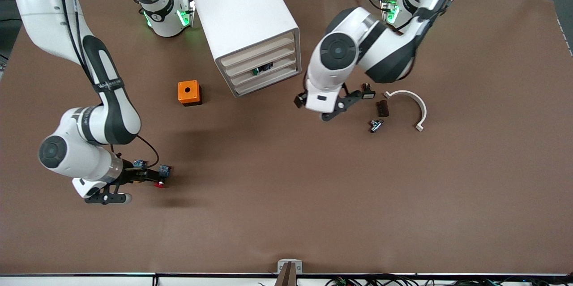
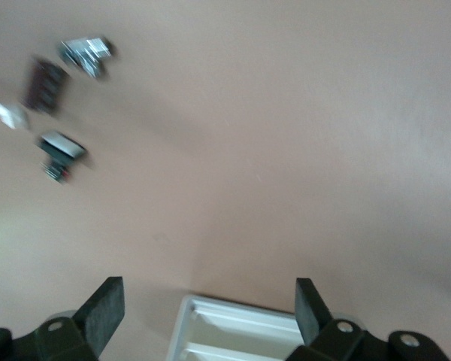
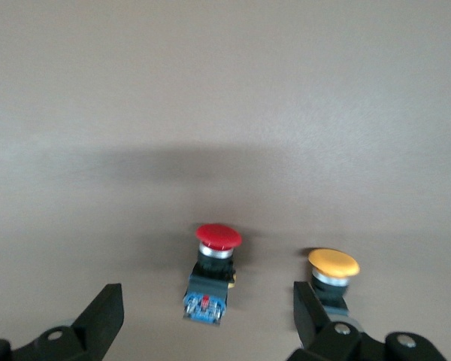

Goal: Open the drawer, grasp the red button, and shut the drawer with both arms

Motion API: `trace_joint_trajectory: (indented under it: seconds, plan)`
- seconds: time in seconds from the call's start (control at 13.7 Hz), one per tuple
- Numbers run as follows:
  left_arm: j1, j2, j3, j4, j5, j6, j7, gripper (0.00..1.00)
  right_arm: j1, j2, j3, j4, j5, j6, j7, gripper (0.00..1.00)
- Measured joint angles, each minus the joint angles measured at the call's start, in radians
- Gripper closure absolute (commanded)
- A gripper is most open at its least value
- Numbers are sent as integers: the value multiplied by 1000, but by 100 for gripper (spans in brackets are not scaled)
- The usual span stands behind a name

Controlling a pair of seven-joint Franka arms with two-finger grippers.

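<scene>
**Right arm pulling away from the red button**

Looks like the retreat. The right gripper has its fingers spread wide over the table, with the button lying between them and the orange-capped switch just beside one finger. Next it moves away, leaving the red one on the table. The left gripper is spread too, hovering by the cabinet; the drawer looks nearly shut.
</scene>
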Motion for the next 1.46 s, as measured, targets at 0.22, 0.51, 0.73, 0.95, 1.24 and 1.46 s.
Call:
trace_joint_trajectory:
  seconds: [0.22,0.51,0.73,0.95,1.24,1.46]
  plan:
    - [109,-66,1,39,15,-68,165,0,0,-134,1,2,0,-95,-3,0]
    - [266,-156,1,48,16,-151,413,0,0,-297,-1,-1,-1,-246,13,0]
    - [367,-223,2,49,16,-225,592,0,0,-411,-4,-6,-3,-347,59,0]
    - [443,-275,3,48,16,-262,760,0,-8,-485,-13,-15,-7,-383,93,0]
    - [447,-352,88,14,16,-279,950,0,-33,-557,-23,-15,-7,-459,94,0]
    - [430,-414,126,-28,16,-289,1021,0,-40,-586,-27,-16,-14,-502,94,0]
